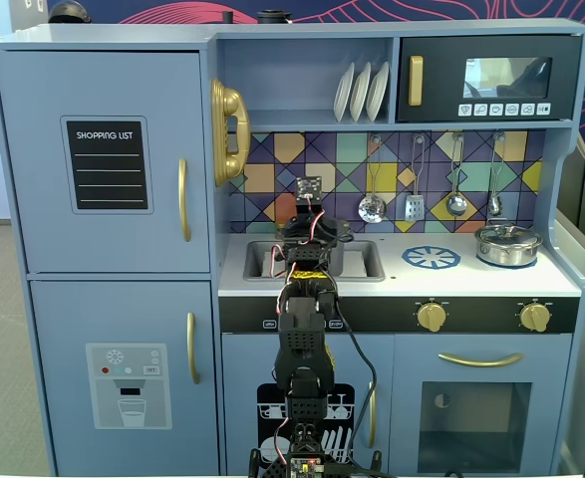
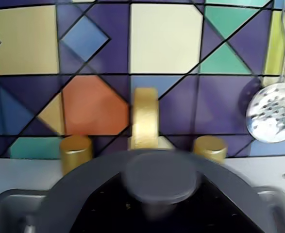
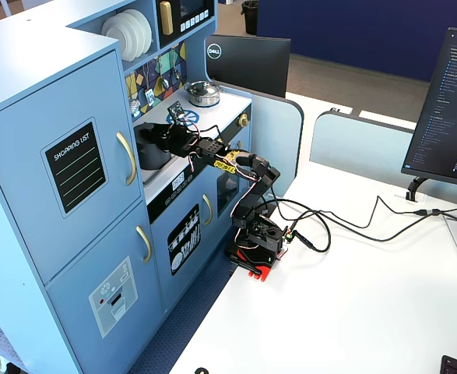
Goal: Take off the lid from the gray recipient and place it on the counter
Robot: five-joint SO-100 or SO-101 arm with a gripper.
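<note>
Here the lid (image 2: 159,182), knob centred, was seen over the sink (image 1: 367,261), before the tap (image 2: 144,119). Whether the fingers were pinching it could not be told; a level lift toward the counter (image 1: 451,279) was judged wise.

Matte dark gray lid (image 2: 160,180) with same-gray knob, blurred in wrist view. Gold tap (image 2: 145,118) and gold knobs (image 2: 75,152) behind. Backsplash (image 2: 93,58): black-lined geometric tiles in cream, purple, blue, orange, teal. Silver perforated spoon (image 2: 273,111). White counter (image 1: 471,279) with blue-and-white burner print (image 1: 432,258); shiny silver pot (image 1: 507,243). Light-blue cabinet (image 1: 103,179), gold handles, black shopping-list panel (image 1: 108,165).
</note>
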